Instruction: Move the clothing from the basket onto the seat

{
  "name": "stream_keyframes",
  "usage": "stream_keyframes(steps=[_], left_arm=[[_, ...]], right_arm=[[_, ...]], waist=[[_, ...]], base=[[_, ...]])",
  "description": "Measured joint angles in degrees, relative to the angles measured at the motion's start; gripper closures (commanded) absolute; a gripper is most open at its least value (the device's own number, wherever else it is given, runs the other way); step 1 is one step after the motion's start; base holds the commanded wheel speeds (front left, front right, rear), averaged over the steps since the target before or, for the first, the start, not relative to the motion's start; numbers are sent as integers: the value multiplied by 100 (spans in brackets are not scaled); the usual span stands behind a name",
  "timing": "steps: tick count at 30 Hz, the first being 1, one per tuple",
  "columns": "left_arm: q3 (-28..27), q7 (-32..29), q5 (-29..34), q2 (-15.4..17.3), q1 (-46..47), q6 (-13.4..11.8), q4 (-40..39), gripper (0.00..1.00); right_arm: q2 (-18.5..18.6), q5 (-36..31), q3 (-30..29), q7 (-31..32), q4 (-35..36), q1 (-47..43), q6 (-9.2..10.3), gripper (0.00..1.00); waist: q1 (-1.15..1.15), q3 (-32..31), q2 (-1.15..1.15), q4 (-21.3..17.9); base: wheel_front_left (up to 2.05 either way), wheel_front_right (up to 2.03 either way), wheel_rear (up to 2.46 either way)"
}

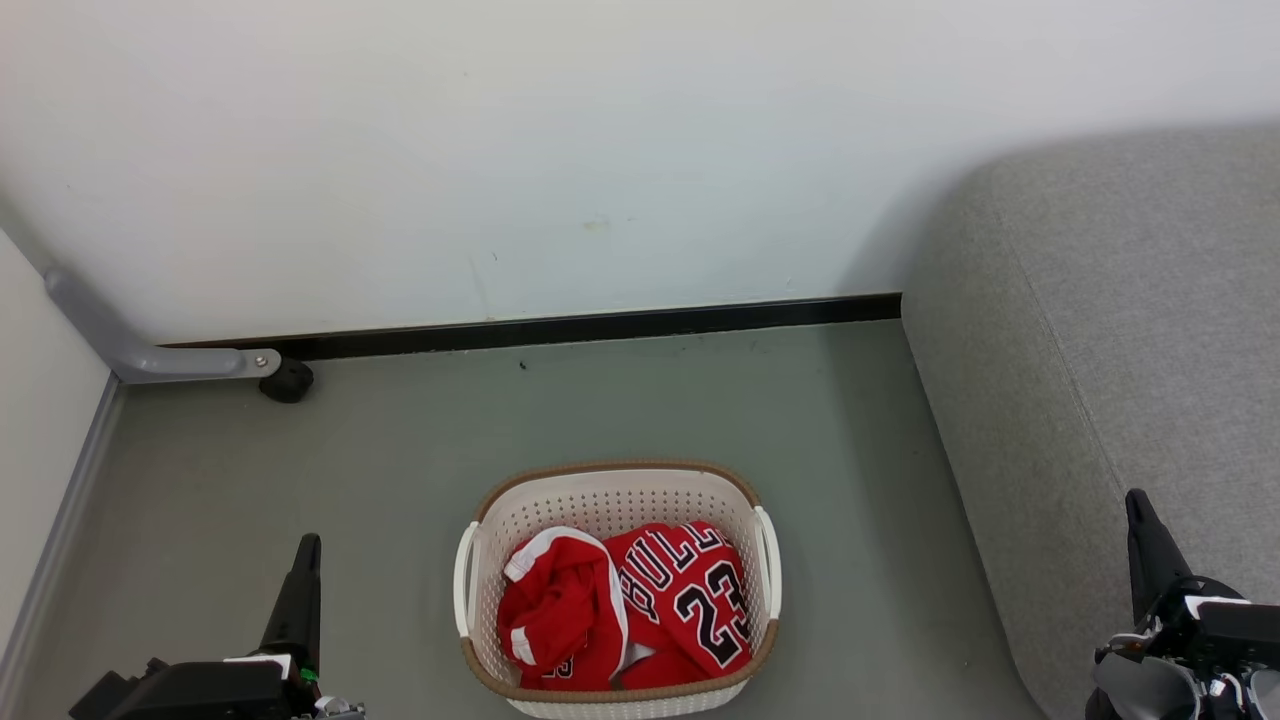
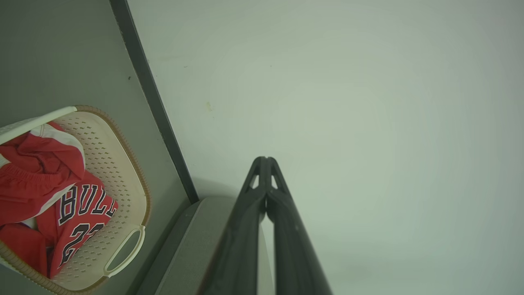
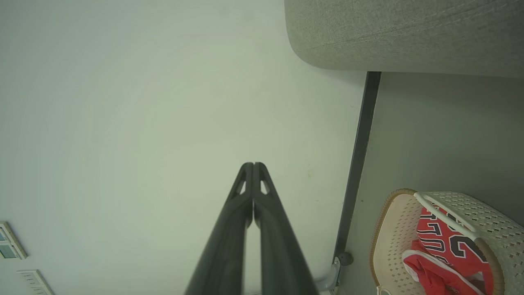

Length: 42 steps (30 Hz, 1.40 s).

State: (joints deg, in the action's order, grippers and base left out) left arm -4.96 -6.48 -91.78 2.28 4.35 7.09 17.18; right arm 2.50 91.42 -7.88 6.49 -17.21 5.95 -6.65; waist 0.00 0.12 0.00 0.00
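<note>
**Fig.** Start layout for the basket-to-seat transfer, head view plus both wrist views.

(a) Wall [image 1: 600,150] and floor [image 1: 400,450] form the corner workspace. A black skirting [image 1: 600,325] marks their join.

(b) The seat [image 1: 1150,300], grey upholstery, fills the robot's right side, apart from the basket. No garment lies on it, so it is judged a free drop surface.

(c) The basket [image 1: 600,500] stands upright on the floor, approx. centred btwn the arms and close to the robot. Either arm can prob. reach in from above.

(d) The clothing [image 1: 640,625] lies crumpled inside the basket, below the rim. The jersey [image 1: 695,600] shows "BULLS 23" face-up on the seat side. The red piece [image 1: 555,610] w/ white trim sits on the left and overlaps it. Nothing is out yet, so progress is judged approx. nil.

(e) The left gripper [image 1: 305,560] and right gripper [image 1: 1140,520] flank the basket at the lower corners, fingers pointing toward the wall. Each wrist view shows its pair pressed together tip to tip, holding nothing. This is prob. a parked pose, kept clear of the load. The fingers would need to part before descending onto a fabric fold.
</note>
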Motion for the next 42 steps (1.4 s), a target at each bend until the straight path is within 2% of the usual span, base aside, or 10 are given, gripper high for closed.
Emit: stream_keyframes(steps=[2, 3, 10, 23, 33, 42], left_arm=[[0, 0, 0, 0, 0, 0, 0, 100], [0, 0, 0, 0, 0, 0, 0, 0], [14, 1, 0, -82, -307, -11, 361, 0], [47, 113, 77, -40, -194, -11, 425, 0], [249, 343, 463, 102, -70, -10, 487, 0], [638, 623, 1095, 338, 59, -9, 543, 0]], right_arm=[[0, 0, 0, 0, 0, 0, 0, 100], [0, 0, 0, 0, 0, 0, 0, 0], [-119, -4, 33, -1, -371, -259, 12, 0], [-113, -263, 292, -152, -424, -90, 11, 0], [-29, -690, 615, -339, -545, 111, 11, 0], [105, -1256, 1025, -587, -708, 333, 11, 0]], waist=[[0, 0, 0, 0], [0, 0, 0, 0], [0, 2, 0, 0], [0, 22, 0, -2], [0, 25, 0, 0], [0, 33, 0, -9]], base=[[0, 0, 0], [0, 0, 0], [0, 0, 0], [0, 0, 0], [0, 0, 0], [0, 0, 0]])
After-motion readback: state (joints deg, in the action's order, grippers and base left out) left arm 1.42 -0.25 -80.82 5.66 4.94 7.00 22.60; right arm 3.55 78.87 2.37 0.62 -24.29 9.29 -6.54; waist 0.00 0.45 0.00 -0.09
